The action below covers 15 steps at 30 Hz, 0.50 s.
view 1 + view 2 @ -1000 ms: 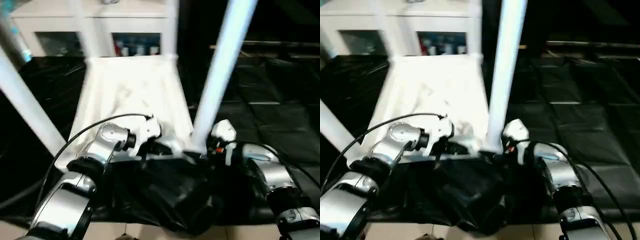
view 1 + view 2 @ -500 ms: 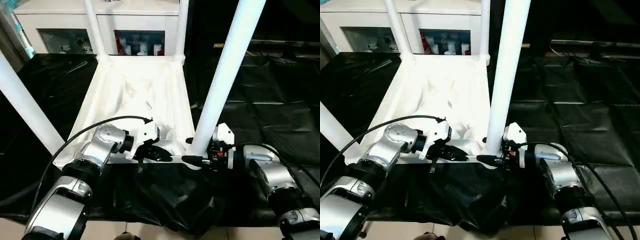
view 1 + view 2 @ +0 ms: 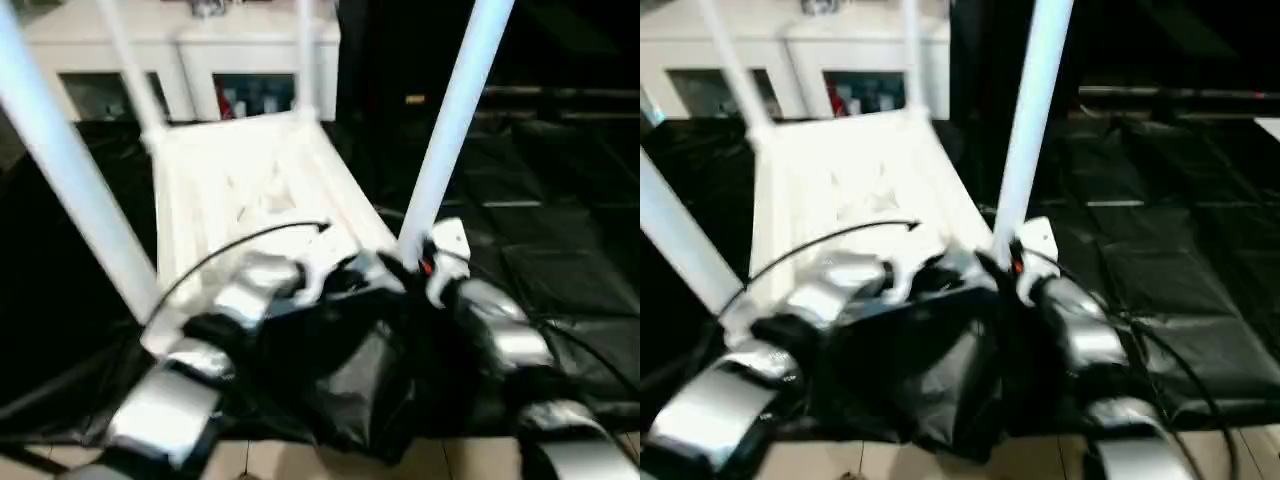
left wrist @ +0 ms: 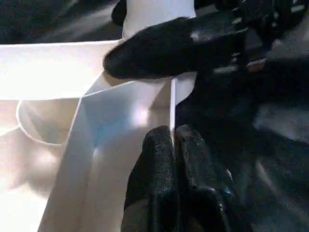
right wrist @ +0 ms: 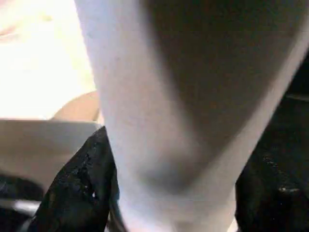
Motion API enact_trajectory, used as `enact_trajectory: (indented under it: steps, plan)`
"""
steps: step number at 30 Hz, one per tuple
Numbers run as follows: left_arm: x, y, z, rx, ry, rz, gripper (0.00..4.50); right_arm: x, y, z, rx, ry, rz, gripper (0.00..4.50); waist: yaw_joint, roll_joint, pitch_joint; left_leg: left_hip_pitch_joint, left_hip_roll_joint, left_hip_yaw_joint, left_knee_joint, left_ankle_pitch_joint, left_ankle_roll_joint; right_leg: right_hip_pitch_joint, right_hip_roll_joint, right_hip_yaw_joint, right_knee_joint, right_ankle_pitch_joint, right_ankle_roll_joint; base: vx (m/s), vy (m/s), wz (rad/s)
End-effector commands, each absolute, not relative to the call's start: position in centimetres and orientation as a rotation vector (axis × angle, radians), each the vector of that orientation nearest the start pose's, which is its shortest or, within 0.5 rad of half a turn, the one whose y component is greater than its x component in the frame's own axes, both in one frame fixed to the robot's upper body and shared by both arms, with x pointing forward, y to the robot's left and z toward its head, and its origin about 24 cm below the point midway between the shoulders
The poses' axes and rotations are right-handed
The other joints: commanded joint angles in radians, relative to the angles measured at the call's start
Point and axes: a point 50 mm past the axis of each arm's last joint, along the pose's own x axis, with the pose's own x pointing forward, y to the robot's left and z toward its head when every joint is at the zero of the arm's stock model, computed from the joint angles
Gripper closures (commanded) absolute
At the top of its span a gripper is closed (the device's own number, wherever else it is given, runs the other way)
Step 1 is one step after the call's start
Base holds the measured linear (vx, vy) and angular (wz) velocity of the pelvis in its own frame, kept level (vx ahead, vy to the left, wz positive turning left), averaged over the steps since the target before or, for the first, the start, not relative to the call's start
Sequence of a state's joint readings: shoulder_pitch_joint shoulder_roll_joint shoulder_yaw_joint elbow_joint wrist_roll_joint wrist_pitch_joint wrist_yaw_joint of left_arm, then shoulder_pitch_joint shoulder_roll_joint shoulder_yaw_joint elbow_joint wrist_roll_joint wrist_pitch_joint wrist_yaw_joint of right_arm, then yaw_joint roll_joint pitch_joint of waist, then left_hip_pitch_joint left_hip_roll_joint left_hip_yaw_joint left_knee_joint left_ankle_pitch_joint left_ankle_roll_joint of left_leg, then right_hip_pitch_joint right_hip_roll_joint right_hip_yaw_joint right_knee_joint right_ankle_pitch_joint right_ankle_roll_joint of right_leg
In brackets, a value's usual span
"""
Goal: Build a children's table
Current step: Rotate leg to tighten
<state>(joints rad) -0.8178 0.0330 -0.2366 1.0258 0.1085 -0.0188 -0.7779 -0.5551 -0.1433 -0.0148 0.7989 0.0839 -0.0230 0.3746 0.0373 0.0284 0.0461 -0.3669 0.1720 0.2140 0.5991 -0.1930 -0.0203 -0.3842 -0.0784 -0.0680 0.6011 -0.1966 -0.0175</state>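
The children's table lies upside down on black mats, its white ribbed tabletop (image 3: 240,170) facing up with four white legs standing in the corner sockets. My left gripper (image 4: 174,145) is shut on the thin raised rim (image 4: 173,104) at the near edge, close to the near right corner. My right gripper (image 5: 169,193) is closed around the base of the near right leg (image 3: 450,130), with a black finger (image 5: 79,188) on each side of the tube. One of its fingers (image 4: 164,48) also shows in the left wrist view, lying across the leg. The near left leg (image 3: 60,170) rises at the left.
A white cabinet with glass doors (image 3: 250,70) stands behind the table. Black mats (image 3: 560,200) cover the floor to the right. Crumpled black plastic sheet (image 3: 350,380) lies under my forearms, and pale floor (image 3: 300,465) shows at the near edge.
The table has turned on the mats, while the cabinet and floor have stayed nearly in place. My right gripper has narrowed around the near right leg. The left gripper keeps its hold on the rim.
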Motion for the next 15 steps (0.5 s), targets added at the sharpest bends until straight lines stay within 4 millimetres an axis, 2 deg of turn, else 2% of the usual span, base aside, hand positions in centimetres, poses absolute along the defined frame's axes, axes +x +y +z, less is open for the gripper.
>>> enact_trajectory:
  steps: [1, 3, 4, 5, 6, 8, 10, 11, 15]
  plan:
    - [34.8, 3.0, 5.0, 0.333, 0.307, -1.074, 4.50, 33.0, -11.6, 0.2, -0.092, 0.343, 0.488, 1.75, -0.002, -0.010, -0.054, 0.016, 0.065, -0.044, -0.080, -0.270, 0.022, 0.026, -0.086, 0.053, -0.095, -0.301, -0.202, 0.000, 0.000, 0.00]
    - [34.6, 2.8, 5.0, 0.345, 0.302, -1.085, 4.50, 32.9, -11.0, 0.2, -0.124, 0.334, 0.518, 1.75, -0.001, -0.009, -0.055, 0.012, 0.063, -0.042, -0.077, -0.236, 0.044, 0.031, -0.087, 0.052, -0.090, -0.250, -0.215, 0.000, 0.000, 0.00]
    - [34.6, 2.8, 4.9, 0.345, 0.302, -1.093, 4.50, 32.8, -10.7, 0.2, -0.126, 0.331, 0.544, 1.40, -0.001, -0.009, -0.056, 0.011, 0.063, -0.041, -0.077, -0.225, 0.056, 0.033, -0.087, 0.051, -0.089, -0.237, -0.220, 0.000, 0.000, 0.00]
    - [34.6, 2.8, 4.9, 0.340, 0.305, -1.097, 4.50, 32.8, -10.7, 0.3, -0.126, 0.326, 0.557, 1.19, -0.001, -0.009, -0.056, 0.011, 0.063, -0.041, -0.077, -0.225, 0.059, 0.033, -0.087, 0.051, -0.090, -0.237, -0.221, 0.000, 0.000, 0.00]
    - [34.5, 3.1, 4.8, 0.339, 0.309, -1.126, 4.50, 32.8, -10.7, 0.8, -0.109, 0.288, 0.603, 1.05, -0.001, -0.014, -0.054, 0.011, 0.063, -0.040, -0.077, -0.232, 0.062, 0.032, -0.087, 0.050, -0.092, -0.256, -0.220, 0.000, 0.000, 0.00]
    - [34.4, 3.4, 4.7, 0.342, 0.314, -1.142, 4.50, 32.8, -10.8, 1.1, -0.100, 0.267, 0.624, 0.95, 0.000, -0.010, -0.054, 0.011, 0.064, -0.042, -0.078, -0.241, 0.063, 0.033, -0.089, 0.050, -0.094, -0.294, -0.211, 0.000, 0.000, 0.00]
    - [34.4, 3.9, 4.7, 0.347, 0.325, -1.164, 4.50, 32.9, -11.2, 1.7, -0.092, 0.237, 0.661, 0.85, 0.000, -0.010, -0.055, 0.011, 0.066, -0.043, -0.078, -0.243, 0.065, 0.033, -0.089, 0.050, -0.093, -0.287, -0.211, 0.000, 0.000, 0.00]
    - [34.3, 4.6, 4.6, 0.359, 0.340, -1.196, 4.50, 32.8, -11.9, 2.3, -0.099, 0.209, 0.739, 0.71, 0.000, -0.011, -0.055, 0.010, 0.066, -0.042, -0.079, -0.237, 0.071, 0.035, -0.088, 0.050, -0.092, -0.267, -0.216, 0.000, 0.000, 0.00]
    - [33.9, 5.8, 4.5, 0.386, 0.353, -1.299, 4.50, 32.1, -13.4, 3.0, -0.177, 0.200, 0.905, 0.71, 0.007, -0.010, -0.060, 0.005, 0.069, -0.038, -0.073, -0.174, 0.104, 0.042, -0.086, 0.047, -0.078, -0.143, -0.246, 0.000, 0.000, 0.00]
